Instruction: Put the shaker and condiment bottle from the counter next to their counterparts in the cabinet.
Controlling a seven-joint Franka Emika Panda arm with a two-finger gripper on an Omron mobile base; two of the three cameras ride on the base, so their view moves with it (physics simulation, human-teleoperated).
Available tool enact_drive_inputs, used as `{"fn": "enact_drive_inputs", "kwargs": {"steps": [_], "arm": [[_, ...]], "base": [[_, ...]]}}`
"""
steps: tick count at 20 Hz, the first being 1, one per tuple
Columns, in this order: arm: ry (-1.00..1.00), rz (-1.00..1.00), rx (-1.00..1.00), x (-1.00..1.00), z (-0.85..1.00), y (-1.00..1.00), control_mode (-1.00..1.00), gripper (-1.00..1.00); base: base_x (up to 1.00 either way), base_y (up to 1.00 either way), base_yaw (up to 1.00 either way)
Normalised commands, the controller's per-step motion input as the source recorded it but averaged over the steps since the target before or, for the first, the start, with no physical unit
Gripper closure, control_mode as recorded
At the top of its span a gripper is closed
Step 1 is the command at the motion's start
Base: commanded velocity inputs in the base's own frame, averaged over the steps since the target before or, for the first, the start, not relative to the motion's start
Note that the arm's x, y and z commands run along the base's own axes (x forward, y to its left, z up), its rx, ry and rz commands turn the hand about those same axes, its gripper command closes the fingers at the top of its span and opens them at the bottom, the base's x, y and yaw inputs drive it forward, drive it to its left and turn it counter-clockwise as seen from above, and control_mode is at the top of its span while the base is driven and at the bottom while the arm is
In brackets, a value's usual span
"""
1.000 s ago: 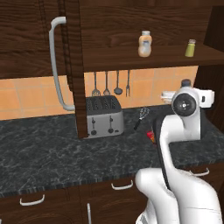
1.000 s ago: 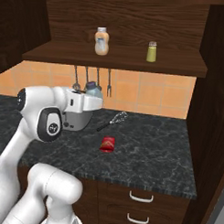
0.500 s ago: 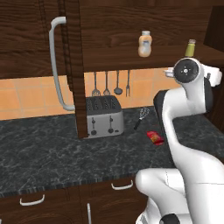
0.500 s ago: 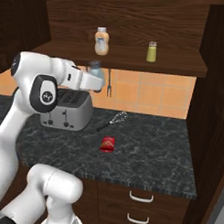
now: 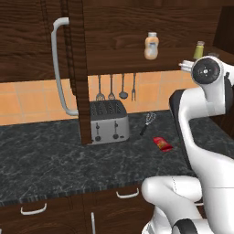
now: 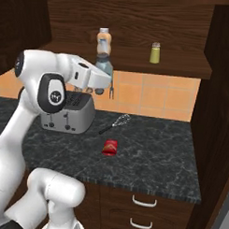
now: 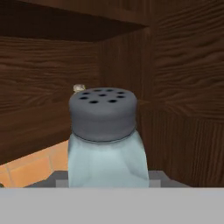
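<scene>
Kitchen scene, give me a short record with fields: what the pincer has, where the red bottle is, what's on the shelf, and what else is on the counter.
pincer: shut on the shaker, upright, raised near the shelf
red bottle: lying on the counter, in front of the whisk
shelf: orange bottle and yellow-green shaker, both upright, apart
counter, other: toaster below the hanging utensils
cabinet door: open

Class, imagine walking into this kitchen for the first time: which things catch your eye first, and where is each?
The white arm's claw holds a small pale blue-grey translucent shaker with a grey cap up at the dark brown wood wall cabinet's shelf, beside a peach-orange bottle with a white cap. A small bright red bottle lies on the black marble-veined counter, right of a silver toaster.
</scene>
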Motion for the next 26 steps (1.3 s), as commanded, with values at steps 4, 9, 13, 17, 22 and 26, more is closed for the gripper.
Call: {"fn": "enact_drive_inputs", "kwargs": {"steps": [4, 9, 13, 17, 22, 26], "arm": [[-0.13, 0.0, -0.06, 0.11, 0.05, -0.09, -1.0, 1.0], [-0.02, 0.0, -0.01, 0.18, 0.13, -0.17, -1.0, 1.0], [0.02, -0.04, 0.0, 0.19, 0.47, -0.05, -1.0, 1.0], [0.1, -0.06, 0.0, 0.27, 0.54, 0.0, -1.0, 1.0], [0.08, -0.05, 0.0, 0.43, 0.15, -0.1, -1.0, 1.0], [0.02, 0.0, 0.02, 0.71, 0.0, -0.33, -1.0, 1.0]], "base": [[0.0, 0.0, 0.0], [0.0, 0.0, 0.0], [0.0, 0.0, 0.0], [0.0, 0.0, 0.0], [0.0, 0.0, 0.0], [0.0, 0.0, 0.0]]}}
